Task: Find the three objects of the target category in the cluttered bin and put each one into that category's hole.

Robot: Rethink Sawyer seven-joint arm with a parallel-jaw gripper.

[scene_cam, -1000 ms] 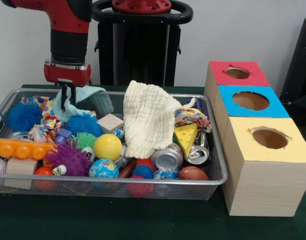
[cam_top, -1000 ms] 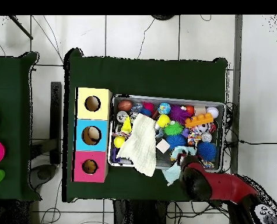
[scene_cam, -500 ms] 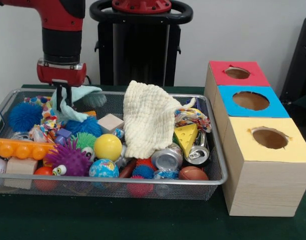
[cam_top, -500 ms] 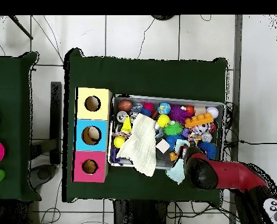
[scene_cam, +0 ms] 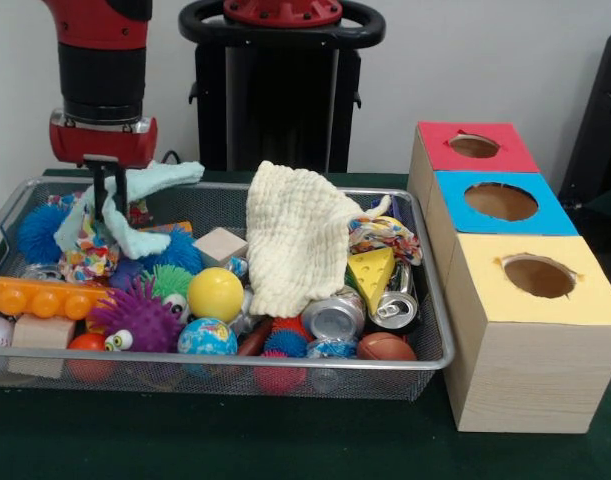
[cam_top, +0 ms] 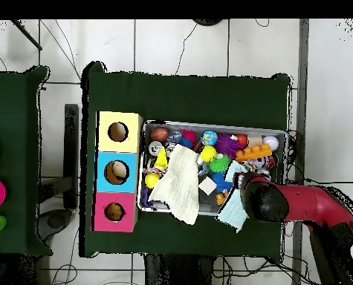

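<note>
arm: vertical, wrist down; gripper [scene_cam: 104, 180]: clamped on pale cloth [scene_cam: 135, 190]

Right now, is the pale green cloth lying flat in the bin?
No, the pincer holds the pale green cloth lifted, draping above the bin.

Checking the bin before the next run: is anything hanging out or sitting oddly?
Yes. A cream cloth is draped over the toys and the far rim of the cluttered bin, hiding what lies under it. A pale green cloth hangs from the gripper over the bin's end.
</note>
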